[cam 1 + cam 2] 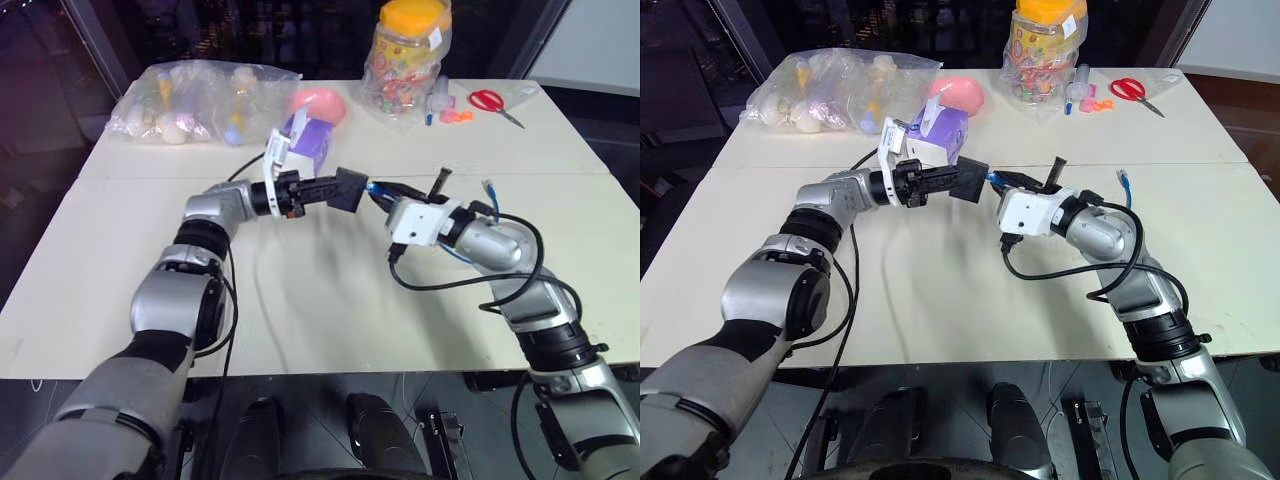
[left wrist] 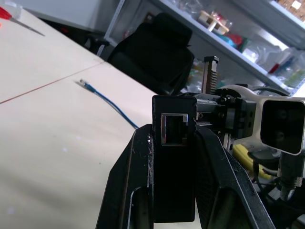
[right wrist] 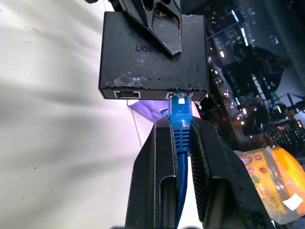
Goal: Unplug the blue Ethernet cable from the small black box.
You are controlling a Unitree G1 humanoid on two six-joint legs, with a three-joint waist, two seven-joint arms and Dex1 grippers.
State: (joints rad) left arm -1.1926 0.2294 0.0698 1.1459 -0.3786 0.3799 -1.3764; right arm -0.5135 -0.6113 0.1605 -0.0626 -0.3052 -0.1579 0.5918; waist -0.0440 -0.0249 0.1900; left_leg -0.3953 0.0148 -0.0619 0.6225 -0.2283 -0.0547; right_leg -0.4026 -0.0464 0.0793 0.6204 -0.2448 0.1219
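Small matte-black box [image 3: 153, 55] was up over the table, pinched tight in the left gripper [image 2: 174, 143]. Right gripper [image 3: 181, 131] straddled the bright-blue Ethernet cable's [image 3: 180, 143] boot, grip looked loose, plug seemingly seated. Could've slipped off on the pull.

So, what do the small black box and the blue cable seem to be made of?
The small flat black box looks like matte hard plastic: dull surface, pale scuffs along its edge, embossed lettering. The thin bright-blue Ethernet cable seems rubbery plastic, with a ribbed blue boot behind the plug; the plug's own material is unclear.

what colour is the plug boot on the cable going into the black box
Bright blue, like the blue Ethernet cable itself; it shows best in the right wrist view.
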